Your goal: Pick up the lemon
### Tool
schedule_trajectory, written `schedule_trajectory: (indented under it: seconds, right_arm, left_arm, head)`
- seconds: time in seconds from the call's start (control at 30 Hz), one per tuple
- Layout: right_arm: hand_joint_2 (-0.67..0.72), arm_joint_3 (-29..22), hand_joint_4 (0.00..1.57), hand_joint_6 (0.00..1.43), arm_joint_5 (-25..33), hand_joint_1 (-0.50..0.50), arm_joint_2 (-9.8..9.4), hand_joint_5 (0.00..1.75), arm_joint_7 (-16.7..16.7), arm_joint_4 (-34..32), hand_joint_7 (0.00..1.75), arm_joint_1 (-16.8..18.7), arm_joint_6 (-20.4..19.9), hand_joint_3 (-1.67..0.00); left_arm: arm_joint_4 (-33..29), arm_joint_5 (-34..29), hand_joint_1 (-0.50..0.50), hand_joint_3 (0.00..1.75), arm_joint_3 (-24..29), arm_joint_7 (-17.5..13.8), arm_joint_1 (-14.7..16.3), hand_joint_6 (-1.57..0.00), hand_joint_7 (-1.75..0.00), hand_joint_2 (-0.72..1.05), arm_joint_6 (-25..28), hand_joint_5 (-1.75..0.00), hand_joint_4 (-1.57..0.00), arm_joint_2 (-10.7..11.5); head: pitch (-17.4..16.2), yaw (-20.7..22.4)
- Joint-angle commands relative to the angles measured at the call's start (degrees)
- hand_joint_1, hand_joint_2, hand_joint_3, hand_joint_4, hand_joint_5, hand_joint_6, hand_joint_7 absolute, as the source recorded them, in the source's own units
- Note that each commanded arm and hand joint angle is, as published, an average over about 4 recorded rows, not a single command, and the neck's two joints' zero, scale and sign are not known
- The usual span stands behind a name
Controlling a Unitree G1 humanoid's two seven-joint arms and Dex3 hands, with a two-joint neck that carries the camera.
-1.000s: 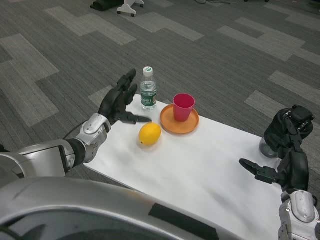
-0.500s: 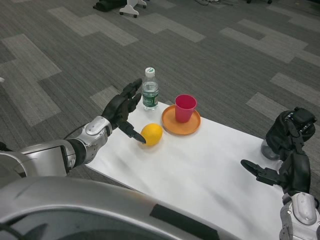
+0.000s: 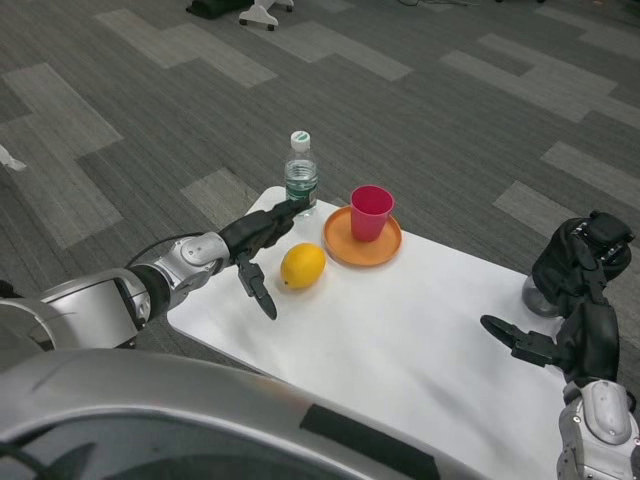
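A yellow lemon (image 3: 302,266) lies on the white table (image 3: 400,350), just left of an orange plate (image 3: 362,243). My left hand (image 3: 258,241) is low over the table right beside the lemon on its left, fingers spread apart, one pointing toward the bottle and the thumb pointing down toward me. It holds nothing, and I cannot tell whether it touches the lemon. My right hand (image 3: 580,290) waits at the table's right edge, fingers stretched out away from me, thumb sticking out to the left.
A clear water bottle (image 3: 299,180) with a white cap stands at the table's far left corner, just behind my left hand. A pink cup (image 3: 369,212) stands on the orange plate. Grey patterned carpet surrounds the table.
My left hand has dropped from raised above the table's corner to table height beside the lemon, fingers turning flatter. The lemon and right hand have stayed put; the view shifted slightly.
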Motion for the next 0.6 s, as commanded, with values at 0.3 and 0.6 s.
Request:
schedule_trajectory:
  seconds: [0.3, 0.6]
  right_arm:
    - [-0.29, 1.0, 0.0, 0.0, 0.5, 0.12, -0.26, 0.78, -0.2, 0.4, 0.14, -1.3, -0.5, -0.5]
    - [-0.22, 2.2, 0.0, 0.0, 0.5, 0.12, 0.05, 0.78, -0.2, 0.2, 0.14, -1.6, -0.5, -0.48]
  left_arm:
    - [5.8, 6.9, 0.5, 0.09, 2.8, 2.0, -5.8, 0.0, 0.0, -0.19, 5.2, 0.0, 0.0, -2.0]
    - [10.7, 10.4, 0.5, 0.09, 2.6, 5.4, -9.7, 0.0, 0.0, -0.19, 8.9, 0.0, 0.0, -4.1]
  head:
    - [0.7, -0.7]
    - [1.0, -1.8]
